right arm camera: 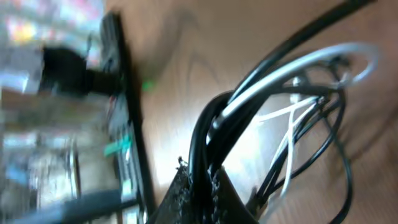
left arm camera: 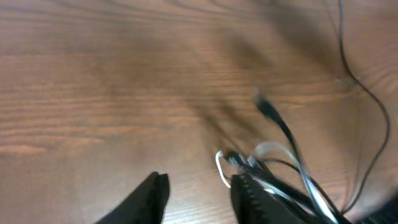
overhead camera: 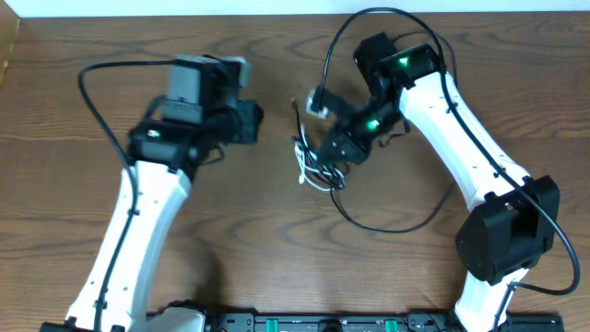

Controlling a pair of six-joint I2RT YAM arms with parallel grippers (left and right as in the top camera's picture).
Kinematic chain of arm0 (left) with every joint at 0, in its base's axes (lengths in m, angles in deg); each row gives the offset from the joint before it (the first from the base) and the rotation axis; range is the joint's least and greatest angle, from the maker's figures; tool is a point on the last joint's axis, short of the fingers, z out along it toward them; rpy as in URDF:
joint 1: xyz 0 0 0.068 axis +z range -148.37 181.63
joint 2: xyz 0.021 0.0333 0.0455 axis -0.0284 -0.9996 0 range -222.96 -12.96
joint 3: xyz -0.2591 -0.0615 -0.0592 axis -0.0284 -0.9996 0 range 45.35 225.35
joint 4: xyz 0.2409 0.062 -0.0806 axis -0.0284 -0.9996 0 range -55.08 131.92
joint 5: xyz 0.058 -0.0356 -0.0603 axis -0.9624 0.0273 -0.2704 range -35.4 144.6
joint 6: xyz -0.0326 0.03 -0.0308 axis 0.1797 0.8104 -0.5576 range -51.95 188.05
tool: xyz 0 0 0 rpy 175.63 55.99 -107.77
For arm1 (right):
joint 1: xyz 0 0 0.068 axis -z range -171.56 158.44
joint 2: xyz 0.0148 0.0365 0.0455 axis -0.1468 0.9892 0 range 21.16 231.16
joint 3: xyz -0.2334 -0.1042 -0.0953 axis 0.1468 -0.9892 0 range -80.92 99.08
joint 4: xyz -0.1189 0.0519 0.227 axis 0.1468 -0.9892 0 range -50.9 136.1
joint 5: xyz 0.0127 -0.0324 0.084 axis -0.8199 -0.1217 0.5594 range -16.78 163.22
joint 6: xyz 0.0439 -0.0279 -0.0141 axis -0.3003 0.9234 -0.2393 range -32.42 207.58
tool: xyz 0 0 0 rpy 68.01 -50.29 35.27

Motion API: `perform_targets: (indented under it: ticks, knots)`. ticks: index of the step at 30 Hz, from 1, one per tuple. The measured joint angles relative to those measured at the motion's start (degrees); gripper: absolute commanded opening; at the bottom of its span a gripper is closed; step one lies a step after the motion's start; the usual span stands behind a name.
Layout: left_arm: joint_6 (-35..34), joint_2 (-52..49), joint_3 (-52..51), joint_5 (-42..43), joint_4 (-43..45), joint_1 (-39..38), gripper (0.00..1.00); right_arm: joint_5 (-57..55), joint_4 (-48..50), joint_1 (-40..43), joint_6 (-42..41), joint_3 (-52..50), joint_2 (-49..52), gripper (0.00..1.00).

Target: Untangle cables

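My right gripper (right arm camera: 198,183) pinches the tangled black and white cables (right arm camera: 273,81), loops spilling just past its fingertips. My left gripper (left arm camera: 198,193) gapes empty, the tangle beside one finger; best I catch a single loose strand there and draw slowly.

Bench (overhead camera: 277,258) is mid-brown wood with darker streaky grain. Cables (overhead camera: 318,171) are mostly black, with a white one (left arm camera: 219,169) looped in. Left arm (overhead camera: 138,231) and right arm (overhead camera: 461,129) have white shells and black joints, with a green light on each. Left pincer (left arm camera: 199,190) and right pincer (right arm camera: 198,183) are plain black.
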Motion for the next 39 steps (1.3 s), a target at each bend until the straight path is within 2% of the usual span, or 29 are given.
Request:
perform_targets:
  ticks: [3, 4, 7, 12, 15, 24, 33, 39]
  knots:
    - [5.05, -1.27, 0.00, 10.29, 0.22, 7.13, 0.56, 0.09, -7.91, 0.61, 14.23, 0.00, -0.02, 0.01]
    - [7.30, -1.95, 0.00, 14.51, 0.20, 8.76, 0.58, 0.09, -8.92, 0.70, 16.11, 0.00, -0.02, 0.01]
    - [15.19, -5.84, 0.00, 28.70, -0.48, 10.60, 0.64, 0.28, -13.88, 0.76, 29.57, 0.00, -0.04, 0.01]
    - [25.29, -11.87, 0.00, 40.46, -4.28, 8.63, 0.64, 2.51, -15.34, 1.14, 37.38, 0.00, -0.04, 0.01]
    - [31.91, -15.69, 0.00, 44.92, -6.75, 6.58, 0.64, 4.52, -15.39, 2.78, 39.67, 0.00, -0.07, 0.01]
    - [42.14, -16.85, 0.00, 51.36, -6.67, 4.39, 0.64, 6.78, -15.39, 6.14, 40.72, 0.00, -0.07, 0.01]
    - [44.98, -16.85, 0.00, 55.30, 1.20, 2.69, 0.64, 7.78, -15.39, 6.12, 40.70, 0.00, -0.07, 0.01]
    - [45.40, -16.85, 0.00, 54.51, 1.16, 0.81, 0.64, 7.91, -15.39, 6.12, 40.68, 0.00, -0.07, 0.01]
